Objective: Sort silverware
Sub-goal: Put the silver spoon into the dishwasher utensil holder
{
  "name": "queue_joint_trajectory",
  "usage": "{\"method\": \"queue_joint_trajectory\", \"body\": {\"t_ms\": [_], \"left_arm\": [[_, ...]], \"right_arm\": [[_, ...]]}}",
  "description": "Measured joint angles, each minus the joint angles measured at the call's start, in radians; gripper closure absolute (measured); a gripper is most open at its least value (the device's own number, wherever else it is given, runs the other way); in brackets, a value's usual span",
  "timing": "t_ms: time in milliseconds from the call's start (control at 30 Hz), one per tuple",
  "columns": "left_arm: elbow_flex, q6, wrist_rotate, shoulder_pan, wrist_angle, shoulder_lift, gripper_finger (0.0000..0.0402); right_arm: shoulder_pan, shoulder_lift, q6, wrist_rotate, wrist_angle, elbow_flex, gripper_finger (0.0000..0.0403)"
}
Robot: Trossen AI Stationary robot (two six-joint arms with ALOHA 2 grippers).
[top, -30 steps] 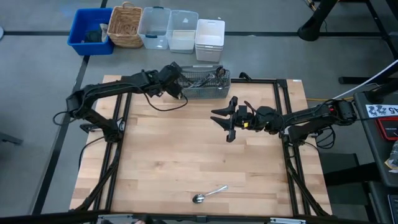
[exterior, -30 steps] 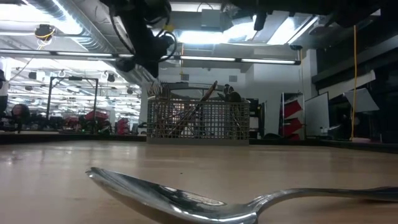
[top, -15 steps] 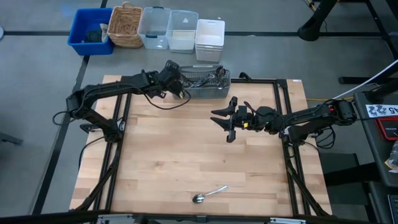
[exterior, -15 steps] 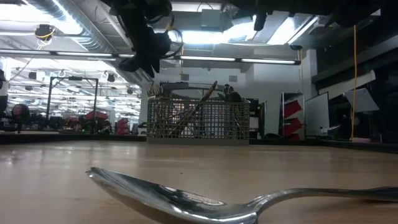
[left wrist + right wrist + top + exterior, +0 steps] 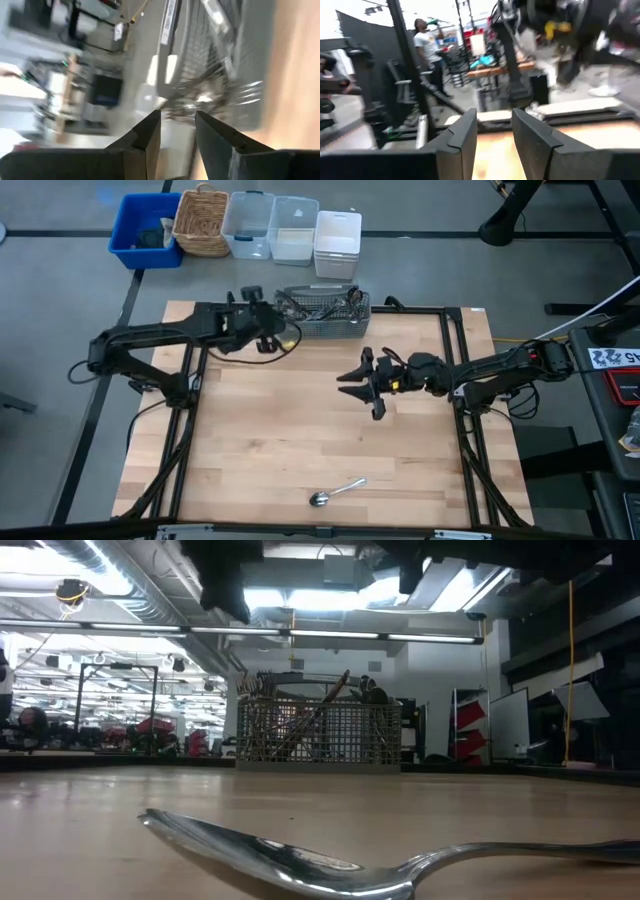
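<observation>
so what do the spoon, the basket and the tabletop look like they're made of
Spoon: polished metal, probably steel; its bowl mirrors the ceiling lights.
Basket: grey lattice, apparently plastic; the low view shows an open grid you can see through.
Tabletop: pale wood with a matte finish, with visible plank seams and grain.

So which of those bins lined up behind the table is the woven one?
The tan wicker basket, second from the left. It sits between the blue bin and the clear plastic tub.

Both arms aloft, fingers point(image 5: 150, 137) parted, empty.
</observation>
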Motion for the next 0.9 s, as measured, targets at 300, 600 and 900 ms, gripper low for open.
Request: {"method": "queue_joint_trajectory", "body": {"t_ms": [300, 600, 900], "left_arm": [[0.000, -0.895, 0.169, -0.218, -0.149, -0.071, 0.0290], [0.000, -1.321, 0.342, -0.435, -0.140, -0.014, 0.0290], [0.000, -1.529, 0.342, -0.657, -0.038, 0.133, 0.0290]], "right_arm": [[0.098, 0.000, 0.081, -0.123, -0.047, 0.000, 0.0276], [0.309, 0.000, -0.022, 0.036, -0.267, 0.000, 0.0276], [0.479, 0.068, -0.023, 0.231, -0.362, 0.028, 0.0276]]}}
